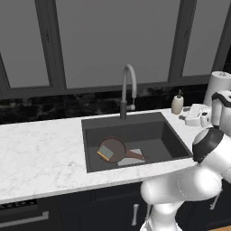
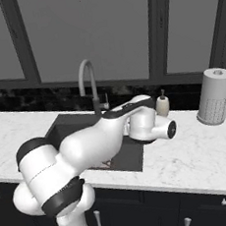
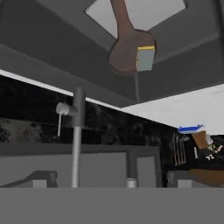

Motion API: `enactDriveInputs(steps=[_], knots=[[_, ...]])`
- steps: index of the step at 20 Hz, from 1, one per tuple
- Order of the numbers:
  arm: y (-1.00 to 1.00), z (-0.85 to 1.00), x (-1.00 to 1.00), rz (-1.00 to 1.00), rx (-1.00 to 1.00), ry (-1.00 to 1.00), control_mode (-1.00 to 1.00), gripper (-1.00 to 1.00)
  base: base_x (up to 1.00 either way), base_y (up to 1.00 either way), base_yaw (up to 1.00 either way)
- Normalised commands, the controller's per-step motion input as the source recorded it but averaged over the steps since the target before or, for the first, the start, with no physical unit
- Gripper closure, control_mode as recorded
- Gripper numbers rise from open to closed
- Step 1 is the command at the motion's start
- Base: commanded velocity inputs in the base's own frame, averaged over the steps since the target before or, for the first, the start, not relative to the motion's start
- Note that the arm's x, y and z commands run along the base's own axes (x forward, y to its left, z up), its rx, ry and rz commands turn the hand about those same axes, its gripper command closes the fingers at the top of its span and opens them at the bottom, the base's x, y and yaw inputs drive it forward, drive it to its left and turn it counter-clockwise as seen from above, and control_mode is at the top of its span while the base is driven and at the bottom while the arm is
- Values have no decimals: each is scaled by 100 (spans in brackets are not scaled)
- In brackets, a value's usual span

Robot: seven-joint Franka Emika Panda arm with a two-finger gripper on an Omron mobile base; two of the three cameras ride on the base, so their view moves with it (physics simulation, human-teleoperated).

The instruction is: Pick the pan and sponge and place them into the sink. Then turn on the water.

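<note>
The dark reddish-brown pan (image 1: 118, 148) lies on the floor of the sink (image 1: 135, 126), left of centre, its handle pointing right. The sponge (image 1: 105, 153) rests on the pan's left side. In the hand view, which is rolled upside down, the pan (image 3: 124, 57) and sponge (image 3: 145, 59) hang at the top inside the sink (image 3: 52, 39). My gripper (image 1: 188, 116) hovers over the counter just right of the sink, open and holding nothing. The arched faucet (image 1: 128, 85) stands behind the basin, and its side lever (image 3: 62, 109) shows in the hand view. No water runs from the spout.
A beige soap bottle (image 1: 177, 104) stands at the sink's back right corner, close to my hand. Further right is a paper towel roll (image 2: 214, 97). White marble counter (image 1: 40, 149) stretches left of the sink. Dark windows and a black backsplash line the back.
</note>
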Motion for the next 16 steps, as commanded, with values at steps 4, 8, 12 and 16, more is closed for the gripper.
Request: enactDriveInputs(steps=[4, 8, 12, 16], knots=[[3, -50, 69, 0, 23, 0, -100, -100, 0, 0, 0], [13, -41, 66, 0, 11, 0, -100, -100, 0, 0, 0], [6, -9, 61, 0, 15, 1, -100, -100, 0, 0, 0], [18, 0, 54, 0, 12, 0, -100, -100, 0, 0, 0]])
